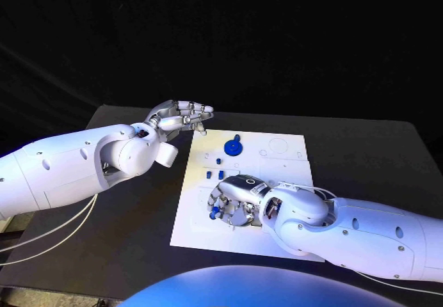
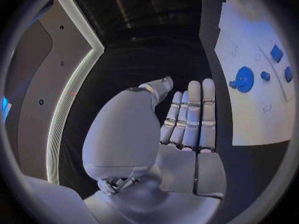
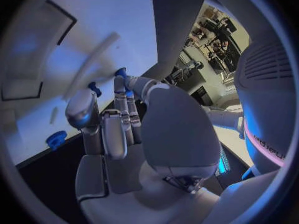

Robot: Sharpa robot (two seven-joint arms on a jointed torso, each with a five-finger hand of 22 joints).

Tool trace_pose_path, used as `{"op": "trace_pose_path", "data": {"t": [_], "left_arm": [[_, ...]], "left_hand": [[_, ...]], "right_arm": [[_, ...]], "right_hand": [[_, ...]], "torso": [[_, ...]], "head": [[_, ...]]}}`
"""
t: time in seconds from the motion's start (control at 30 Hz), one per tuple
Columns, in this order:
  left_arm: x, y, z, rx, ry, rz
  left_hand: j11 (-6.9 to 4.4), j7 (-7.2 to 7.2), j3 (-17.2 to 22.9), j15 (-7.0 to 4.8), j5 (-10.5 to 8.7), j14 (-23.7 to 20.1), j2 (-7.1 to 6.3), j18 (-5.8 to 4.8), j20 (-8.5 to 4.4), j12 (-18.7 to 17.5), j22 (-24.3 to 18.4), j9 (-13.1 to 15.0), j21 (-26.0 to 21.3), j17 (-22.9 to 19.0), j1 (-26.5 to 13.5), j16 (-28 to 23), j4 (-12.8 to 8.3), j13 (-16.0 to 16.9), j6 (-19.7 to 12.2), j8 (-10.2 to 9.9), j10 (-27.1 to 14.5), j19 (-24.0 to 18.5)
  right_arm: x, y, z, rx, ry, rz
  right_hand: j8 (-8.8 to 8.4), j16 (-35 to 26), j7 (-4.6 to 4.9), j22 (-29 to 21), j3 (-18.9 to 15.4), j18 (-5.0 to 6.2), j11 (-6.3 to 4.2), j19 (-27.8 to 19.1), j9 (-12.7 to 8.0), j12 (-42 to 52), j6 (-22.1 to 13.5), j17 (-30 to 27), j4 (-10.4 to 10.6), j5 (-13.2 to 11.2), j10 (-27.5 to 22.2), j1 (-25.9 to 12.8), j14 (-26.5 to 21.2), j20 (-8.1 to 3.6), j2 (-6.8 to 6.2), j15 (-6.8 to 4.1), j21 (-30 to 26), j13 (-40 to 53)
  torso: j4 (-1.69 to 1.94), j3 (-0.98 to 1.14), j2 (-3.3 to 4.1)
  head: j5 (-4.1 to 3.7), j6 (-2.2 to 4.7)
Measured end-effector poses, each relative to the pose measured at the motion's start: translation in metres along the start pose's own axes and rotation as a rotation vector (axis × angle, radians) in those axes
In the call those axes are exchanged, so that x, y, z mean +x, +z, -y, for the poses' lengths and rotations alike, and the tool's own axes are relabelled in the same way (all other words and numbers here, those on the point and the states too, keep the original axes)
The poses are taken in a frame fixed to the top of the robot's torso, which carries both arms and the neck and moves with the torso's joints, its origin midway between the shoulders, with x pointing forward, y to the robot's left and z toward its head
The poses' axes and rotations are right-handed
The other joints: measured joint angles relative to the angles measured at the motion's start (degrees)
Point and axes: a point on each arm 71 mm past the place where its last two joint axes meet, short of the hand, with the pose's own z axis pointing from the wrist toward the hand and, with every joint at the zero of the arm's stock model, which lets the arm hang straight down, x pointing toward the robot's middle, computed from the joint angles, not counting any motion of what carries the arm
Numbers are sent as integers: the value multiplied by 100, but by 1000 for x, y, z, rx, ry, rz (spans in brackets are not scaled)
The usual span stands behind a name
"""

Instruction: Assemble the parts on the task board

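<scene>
Item count, as I read it from the remote station:

- Table (image 1: 369, 153): one.
- Task board (image 1: 286, 160): one.
- Arms: two, a left arm (image 1: 64, 169) and a right arm (image 1: 369, 233).
- Hands: two, a left hand (image 1: 182, 115) and a right hand (image 1: 235, 201).
- Large round blue part (image 1: 233, 148): one.
- Small blue parts (image 2: 276, 53) lying free beside the round one: three, counted in the left wrist view.
- Blue pieces (image 1: 214, 211) at the right hand's fingers: I count at least one in the head view. I cannot confirm the exact number, since the fingers cover that area.
</scene>
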Motion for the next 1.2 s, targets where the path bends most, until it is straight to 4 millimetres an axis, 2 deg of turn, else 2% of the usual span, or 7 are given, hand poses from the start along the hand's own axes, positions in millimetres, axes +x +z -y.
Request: {"op": "trace_pose_path", "data": {"t": [0.13, 0.2, 0.27, 0.7, 0.9, 1.0, 1.2], "left_arm": [[0, 0, 0, 0, 0, 0], [0, 0, 0, -1, 0, 0], [0, 1, 0, -1, 0, 0], [0, 1, 0, -2, 0, 0], [-1, 0, 0, -2, 0, 2], [-2, 0, -1, -3, 1, 3], [-3, 0, -1, -5, 2, 7]], "left_hand": [[0, 0, 0, 0, 0, 0, 0, 0, 0, 0, 0, 0, 0, 0, 0, 0, 0, 0, 0, 0, 0, 0], [0, 0, 0, 0, 0, 0, 0, 0, 0, 0, 0, 0, 0, 0, 0, 0, 0, 0, 0, 0, 0, 0], [0, 0, 0, 0, 0, 0, 0, 0, 0, 0, 0, 0, 0, 0, 0, 0, 0, 0, 0, 0, 0, 0], [0, 0, 0, 0, 0, 0, 0, 0, 0, 0, 1, 0, 0, 0, 0, 0, 0, 0, 0, 0, 0, 0], [0, 0, 0, 0, 0, 0, 0, 0, 0, 0, 0, 0, 0, 0, 0, 0, 0, 0, 0, 0, 0, 0], [0, 0, 0, 0, 0, 0, 0, 0, 0, 0, -1, 0, -18, -4, 0, -10, 0, 0, 0, 0, 0, 0], [0, 0, 0, 0, 0, 0, 0, -1, 0, 0, -9, 0, -43, -12, 0, -22, 0, 0, 0, 0, 0, 0]], "right_arm": [[2, 2, -3, 0, -9, 0], [2, 2, -3, 2, -11, 0], [3, 3, -3, 5, -14, 0], [1, -11, 6, 34, -13, 26], [-17, -29, 10, 42, -2, 101], [-36, -44, 20, 61, 25, 172], [-68, -77, 52, 168, 154, 274]], "right_hand": [[151, 0, 94, -4, -26, 0, 58, -20, 10, -48, -131, -4, -55, 0, -79, -173, 0, 20, -91, 0, -39, 24], [158, 0, 126, -16, -84, 0, 78, -40, 644, -66, -277, -4, -56, 1, -101, -333, 0, 40, -117, 0, -83, 31], [4, 0, 151, -17, -152, 0, 52, -40, 754, -115, -470, -4, -37, 5, -189, -439, 6, 40, -185, 33, -88, 25], [-459, 0, 147, -22, -350, 0, 68, -60, 539, -86, -1041, -10, -63, 5, -212, -525, -2, 60, -442, 41, -133, 93], [-703, 0, 45, -30, -1007, 0, -46, -26, 392, 71, -1339, -8, 4, 18, -98, -552, 6, 27, -468, -16, -233, 232], [-707, 0, 58, -30, -1290, 0, -62, -15, 368, 163, -1318, -16, 71, 28, -28, -442, -2, 16, -359, -24, -238, 327], [-265, 100, 102, 64, -1569, 0, -17, 41, 472, 796, -614, 214, 320, 27, 286, -429, -2, -18, -355, -23, -172, 871]], "torso": [[0, 0, 2], [-1, -1, 2], [0, -1, 2], [-6, 1, -4], [-10, 1, -6], [-13, 1, -9], [-20, -3, -18]], "head": [[-5, 0], [-9, 0], [-12, -2], [-11, 4], [-21, 26], [-42, 43], [-126, 81]]}}
